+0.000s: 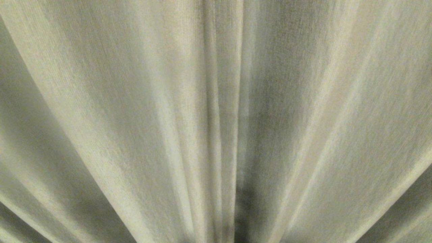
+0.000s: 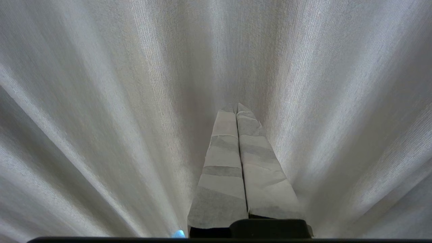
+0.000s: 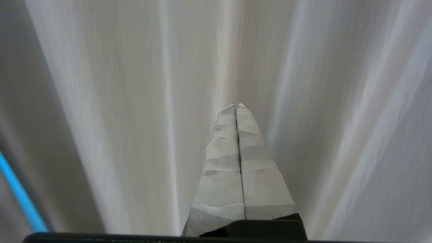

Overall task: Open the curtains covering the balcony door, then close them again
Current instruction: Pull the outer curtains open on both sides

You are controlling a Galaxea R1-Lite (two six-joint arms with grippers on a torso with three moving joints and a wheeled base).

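right in front of the robot, the curtains (image 1: 135, 111) are hanging down and filling the whole head view. the thick cream cloth is falling in long folds, and two edges are meeting in the middle, where a dark line is showing low down. that is likely the spot where the two halves are coming together. the curtains are pulled fully across, so the balcony door is hiding behind them and cannot be seen at all.

the left end effector (image 2: 236, 107) is pointing at the cloth, very near it. its two taped fingers (image 2: 222, 162) are pressed together with nothing between them. i cannot tell if the tip is touching the cloth.

the right end effector (image 3: 236, 107) is also pointing at the folds. its fingers (image 3: 260, 175) are pressed flat together too, and they are pinching nothing. the cloth in its view is looking streaky. a thin blue strip (image 3: 20, 195) is showing at one side, and i cannot tell what it is.

neither arm is showing in the head view, so they are probably sitting low, under it.

the opening part is not begun yet. the fingers are probably being kept pressed together so they can slip like a thin wedge into the gap between the halves. one worry is that the smooth cloth could slide off a closed tip.
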